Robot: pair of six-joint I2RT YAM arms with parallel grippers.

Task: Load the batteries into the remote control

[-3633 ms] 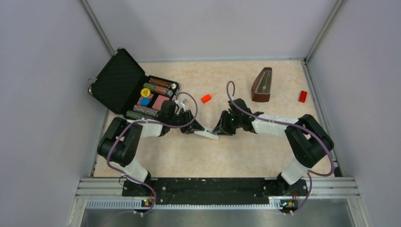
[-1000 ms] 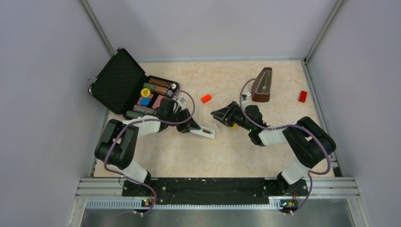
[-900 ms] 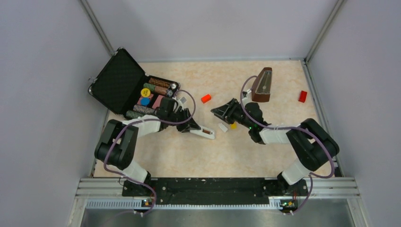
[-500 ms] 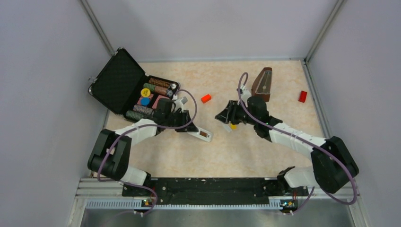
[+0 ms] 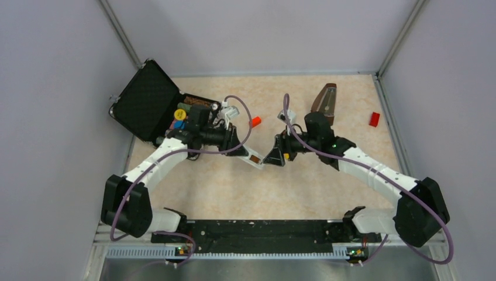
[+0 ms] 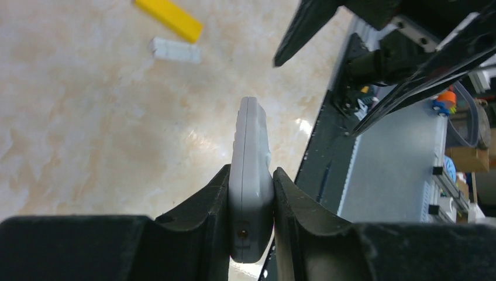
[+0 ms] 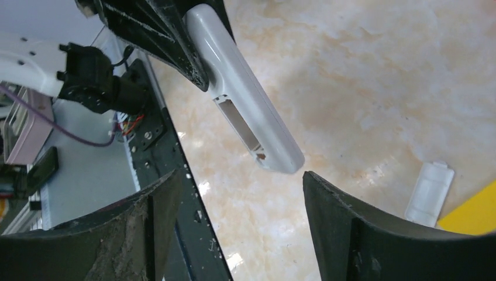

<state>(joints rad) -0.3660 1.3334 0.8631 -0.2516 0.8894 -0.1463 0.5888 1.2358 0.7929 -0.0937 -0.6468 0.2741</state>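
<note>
Pinched by one end only and held out over the beige marbled table [image 7: 380, 88], the small flat white plastic remote control [image 7: 245, 93] could, I'd guess, twist loose if bumped. The left gripper [image 6: 251, 171] clamps its broad faces. The right gripper [image 7: 241, 175] gapes wide, empty, just short of the free tip.

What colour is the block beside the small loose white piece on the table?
Yellow; the block shows best in the left wrist view, beside the white piece.
</note>
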